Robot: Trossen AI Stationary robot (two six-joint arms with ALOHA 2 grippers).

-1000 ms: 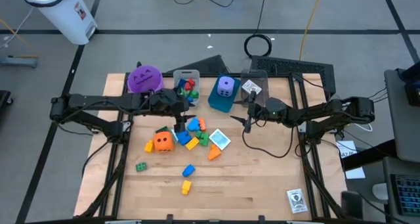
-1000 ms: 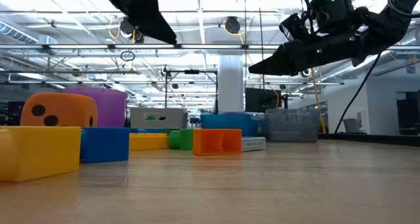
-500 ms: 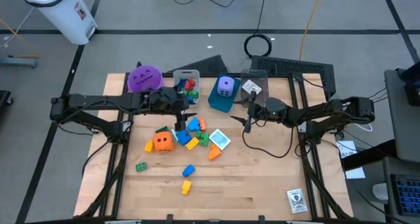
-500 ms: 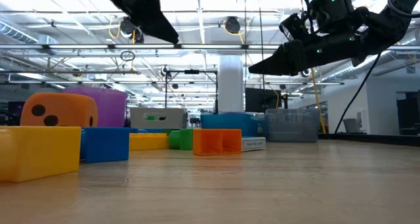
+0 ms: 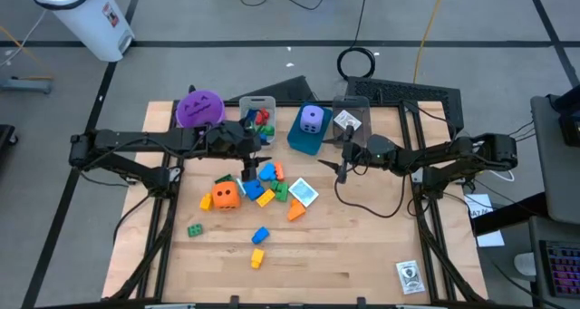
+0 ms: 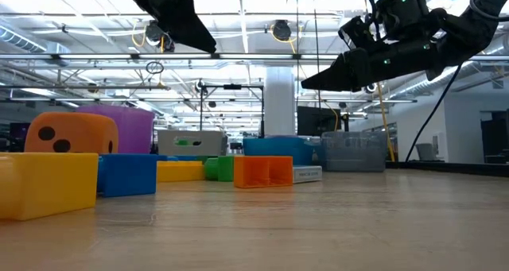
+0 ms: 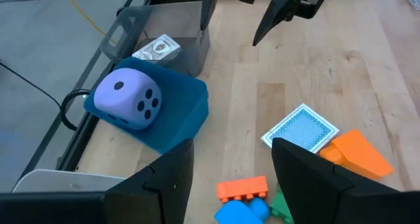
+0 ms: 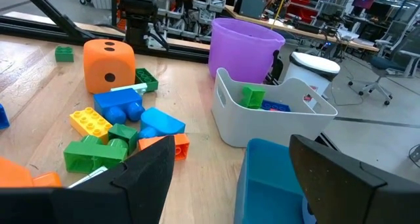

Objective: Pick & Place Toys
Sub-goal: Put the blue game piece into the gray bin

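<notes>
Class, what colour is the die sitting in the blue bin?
Pale purple with dark dots; the die shows best in the left wrist view.

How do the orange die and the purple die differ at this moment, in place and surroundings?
The orange die rests on the bare wood table, while the purple die sits in the blue bin. The orange die stands beside the loose brick pile; the purple die sits alone in its bin. The orange die is below the left gripper; the purple die is nearer the right gripper. Both are black-dotted and not gripped.
</notes>
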